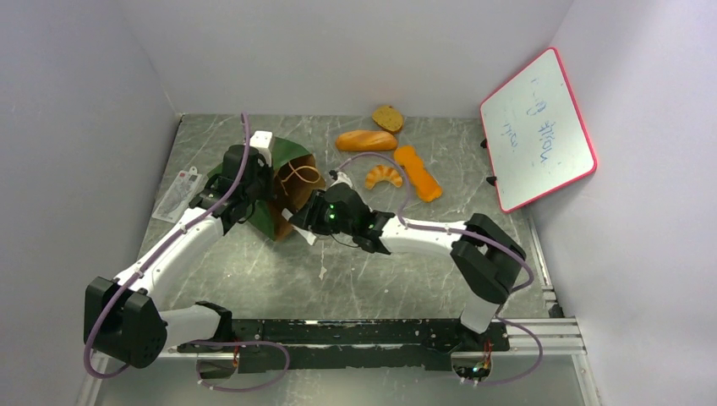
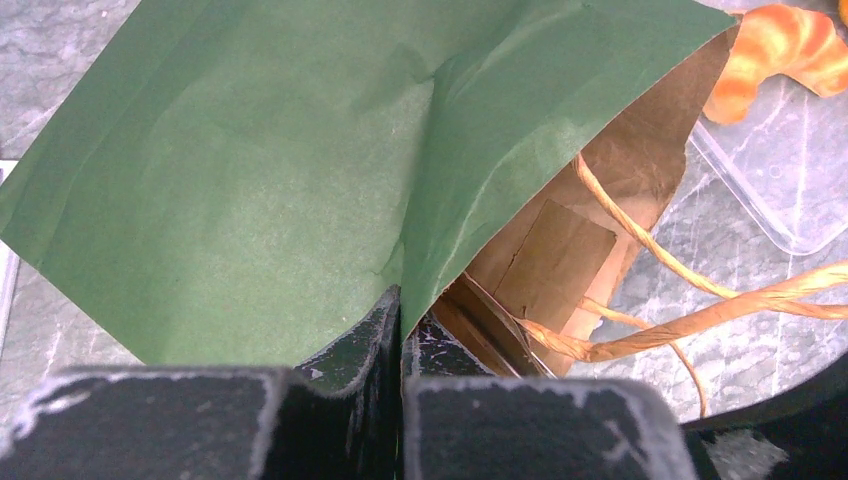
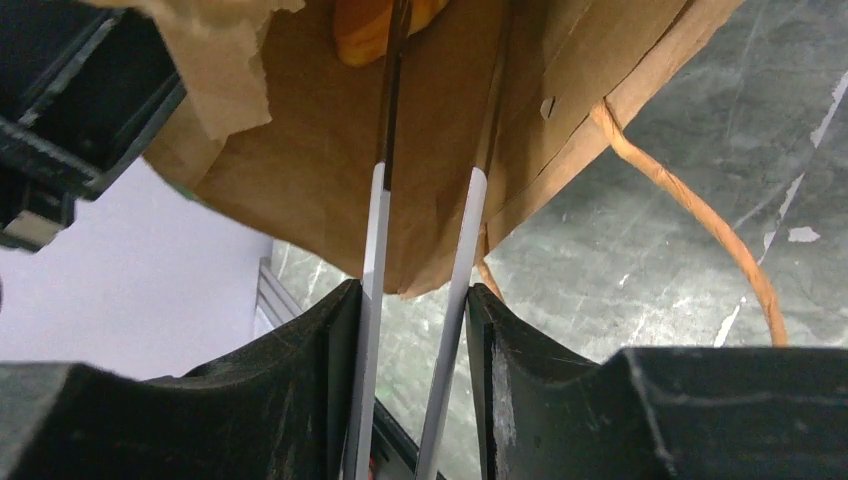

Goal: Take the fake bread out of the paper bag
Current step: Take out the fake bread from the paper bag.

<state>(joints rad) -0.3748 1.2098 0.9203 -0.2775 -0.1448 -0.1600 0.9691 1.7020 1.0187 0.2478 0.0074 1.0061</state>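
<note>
Seen from above, your left end effector [image 1: 248,188] grips the paper bag [image 1: 292,154] on the worktop [image 1: 254,271], and your right end effector [image 1: 311,216] sits at the bag's open mouth. A loaf [image 1: 366,140], croissant [image 1: 384,176], flat orange piece [image 1: 418,172] and speckled slice [image 1: 388,117] lie outside the bag, toward the whiteboard [image 1: 539,128]. Your left wrist view shows that end effector [image 2: 402,325] pinched tight on the bag's [image 2: 250,170] green edge, with the cord handles [image 2: 680,320] trailing and the croissant [image 2: 780,50] beyond. Your right wrist view shows that end effector [image 3: 410,300] clamped narrow on silver tweezers [image 3: 372,260]. They reach inside the brown bag [image 3: 300,150], one tine crossing an orange bread [image 3: 360,35]; whether they grip it, you cannot tell.
</note>
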